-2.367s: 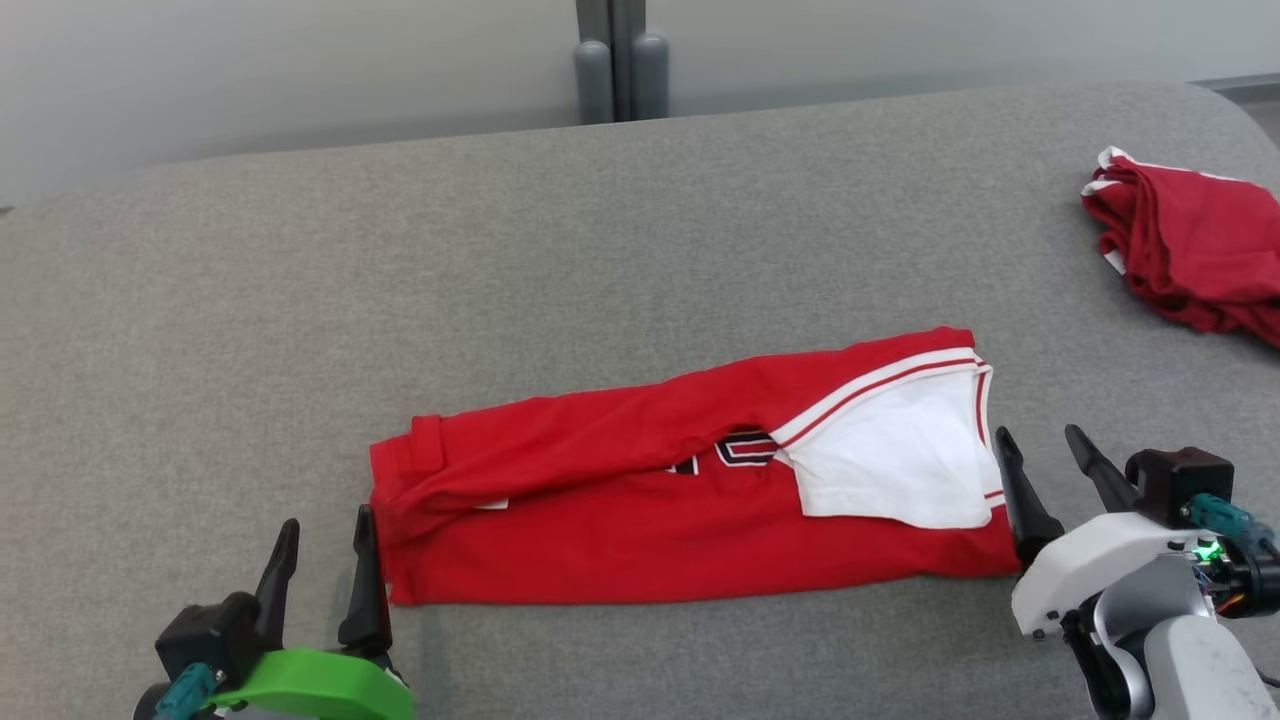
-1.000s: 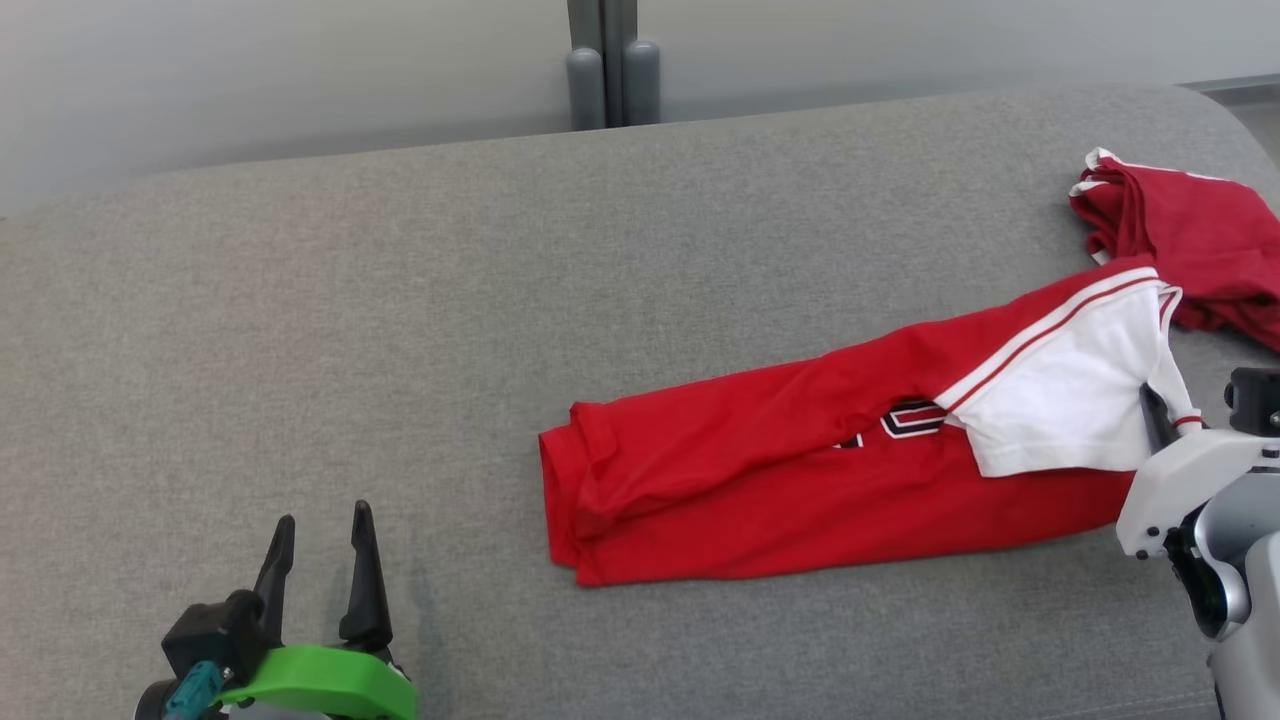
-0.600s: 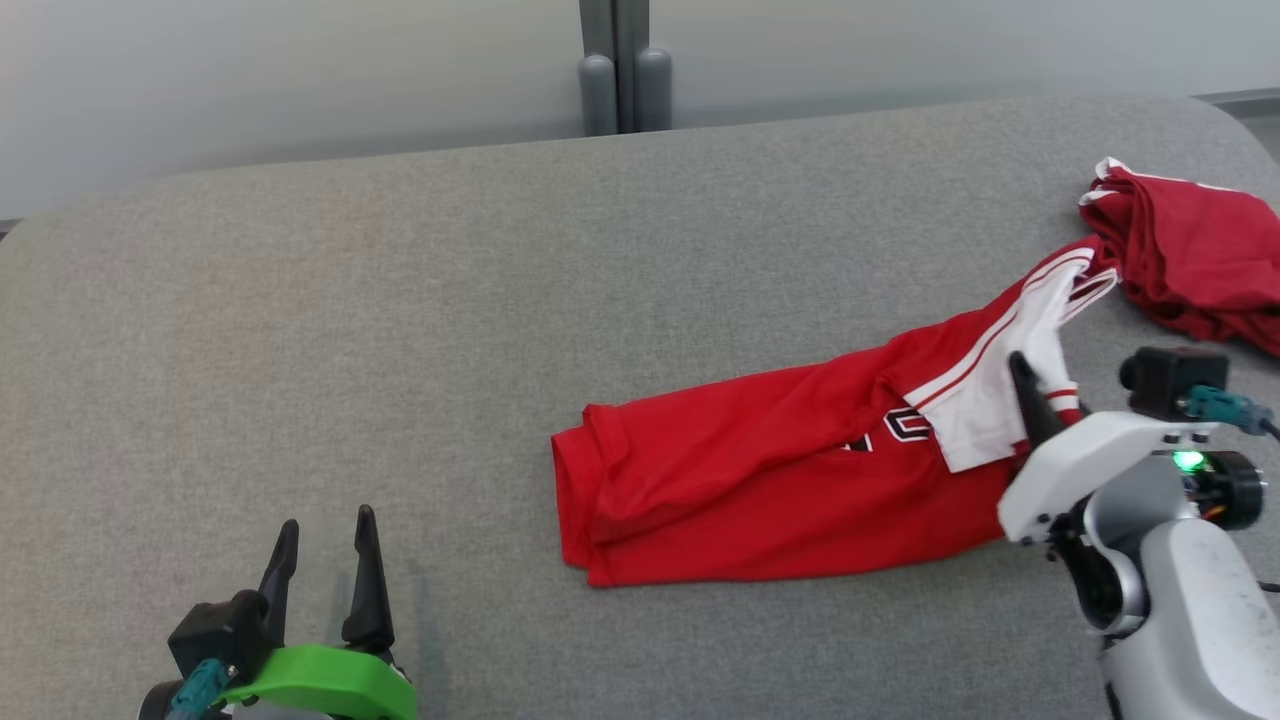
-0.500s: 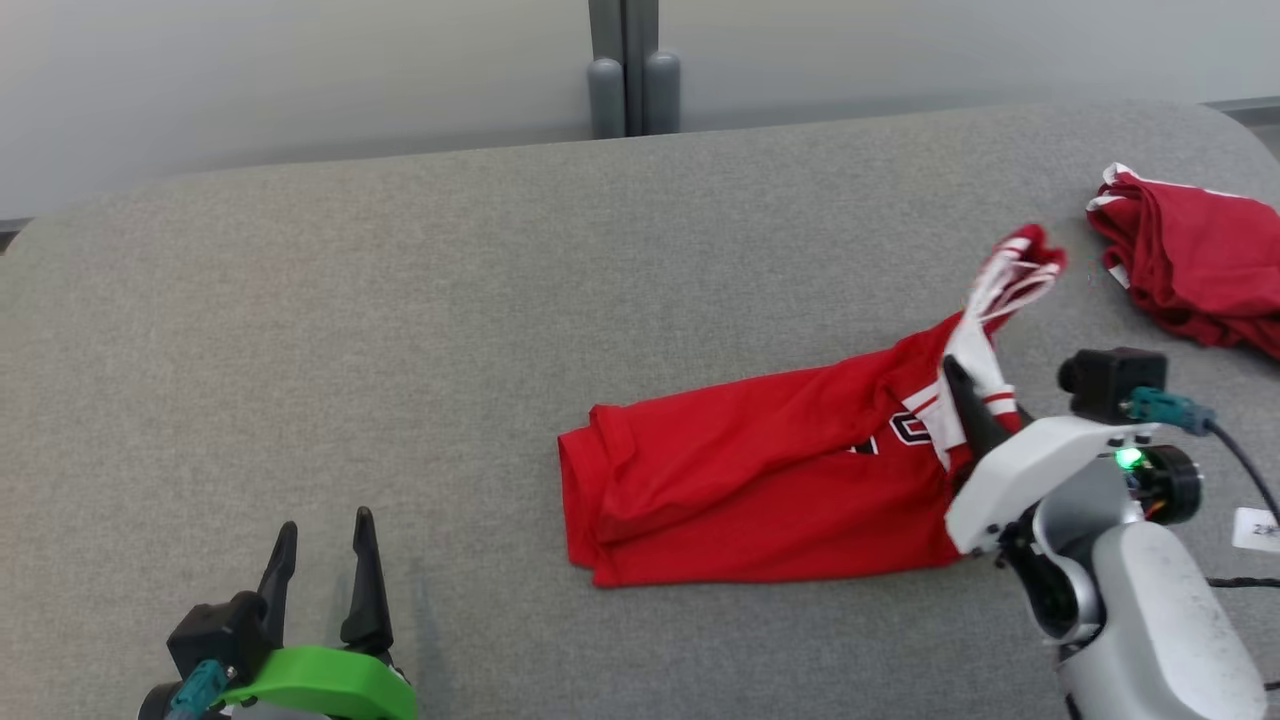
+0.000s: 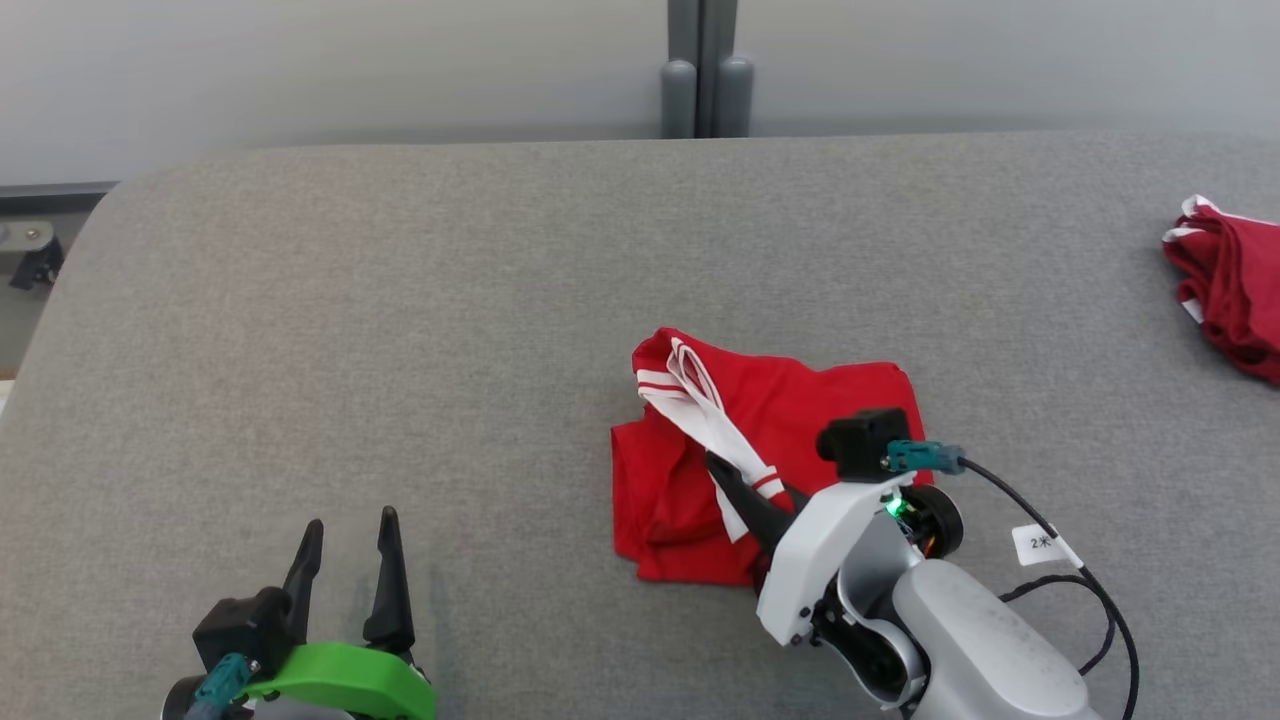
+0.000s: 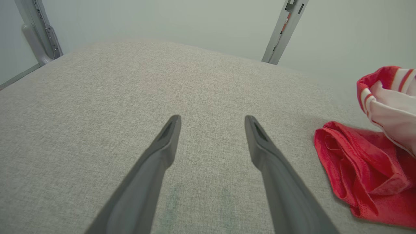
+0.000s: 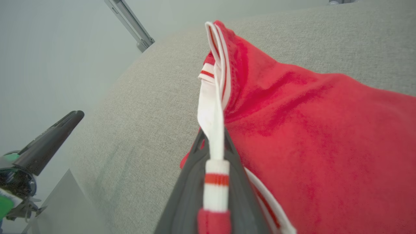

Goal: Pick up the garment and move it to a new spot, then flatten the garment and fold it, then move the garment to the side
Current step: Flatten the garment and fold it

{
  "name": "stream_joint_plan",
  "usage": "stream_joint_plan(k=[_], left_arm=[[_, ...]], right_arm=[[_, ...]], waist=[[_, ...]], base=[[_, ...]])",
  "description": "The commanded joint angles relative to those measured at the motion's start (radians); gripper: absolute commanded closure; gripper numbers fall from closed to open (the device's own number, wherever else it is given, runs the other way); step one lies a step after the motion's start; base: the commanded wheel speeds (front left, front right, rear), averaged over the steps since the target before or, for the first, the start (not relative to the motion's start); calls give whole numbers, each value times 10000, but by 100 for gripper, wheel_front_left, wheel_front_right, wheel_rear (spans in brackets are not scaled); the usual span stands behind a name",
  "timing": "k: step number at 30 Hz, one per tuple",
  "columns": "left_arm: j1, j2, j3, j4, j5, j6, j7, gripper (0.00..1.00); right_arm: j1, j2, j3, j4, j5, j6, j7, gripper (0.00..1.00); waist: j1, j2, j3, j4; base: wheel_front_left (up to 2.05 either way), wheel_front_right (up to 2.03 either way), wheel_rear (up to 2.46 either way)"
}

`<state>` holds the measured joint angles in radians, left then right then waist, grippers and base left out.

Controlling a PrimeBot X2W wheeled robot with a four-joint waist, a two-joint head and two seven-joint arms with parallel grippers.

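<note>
The garment (image 5: 800,410) is a red shirt with white, red-striped sleeve trim, lying doubled over near the middle of the grey padded table (image 5: 400,300). My right gripper (image 5: 718,465) is shut on its white sleeve cuff and holds that end raised over the garment's left part. In the right wrist view the white cuff (image 7: 213,130) runs up from between the shut right gripper (image 7: 213,138), with red cloth (image 7: 308,130) to its right. My left gripper (image 5: 352,520) stands open and empty at the lower left, apart from the garment (image 6: 357,169). Its fingers (image 6: 162,149) rest low over bare cloth.
A second red garment (image 5: 1225,290) lies bunched at the table's right edge. Grey posts (image 5: 700,95) stand behind the far edge. The table's rounded left corner (image 5: 100,210) drops off to the floor. A tagged cable (image 5: 1040,540) trails from my right wrist.
My right gripper has carried the sleeved end leftward over the rest of the garment, doubling it over. The head camera has swung, so the scene sits differently. The left gripper stays open.
</note>
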<state>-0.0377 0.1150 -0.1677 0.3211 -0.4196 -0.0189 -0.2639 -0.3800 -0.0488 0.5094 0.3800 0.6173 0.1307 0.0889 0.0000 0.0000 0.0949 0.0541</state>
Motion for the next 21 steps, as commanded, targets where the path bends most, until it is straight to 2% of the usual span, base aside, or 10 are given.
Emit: stream_joint_plan(k=[1,5,6,8,13,17,21], left_arm=[[-171,1,-12,22,90,-54,-2,0],[-123,-36,-45,111,112,-78,-2,0],[-114,-44,-42,132,117,-76,-2,0],[-87,-60,-29,175,127,-89,-1,0],[94,-112,30,206,168,-56,-1,0],[143,-165,-42,195,243,-129,-1,0],[96,-236,-124,76,312,-171,-1,0]], right_arm=[[-238,-30,235,311,-2,-3,-216,100],[-601,-36,774,1260,462,-3,-607,100],[-670,-31,894,1434,596,-3,-689,92],[-864,-31,1229,1736,866,-3,-934,0],[-1238,-46,1915,1946,1611,-3,-1502,0],[-1559,-39,2063,2089,1719,-3,-2054,0],[-2004,-42,1525,2537,808,-3,-2879,0]], waist=[[0,0,-23,290],[0,0,-37,524],[0,0,-43,561],[0,0,-59,617],[0,0,-141,509],[0,0,-226,299],[0,0,-317,0]], base=[[0,0,0],[0,0,0],[0,0,0],[0,0,0],[0,0,0],[0,0,0],[0,0,0]])
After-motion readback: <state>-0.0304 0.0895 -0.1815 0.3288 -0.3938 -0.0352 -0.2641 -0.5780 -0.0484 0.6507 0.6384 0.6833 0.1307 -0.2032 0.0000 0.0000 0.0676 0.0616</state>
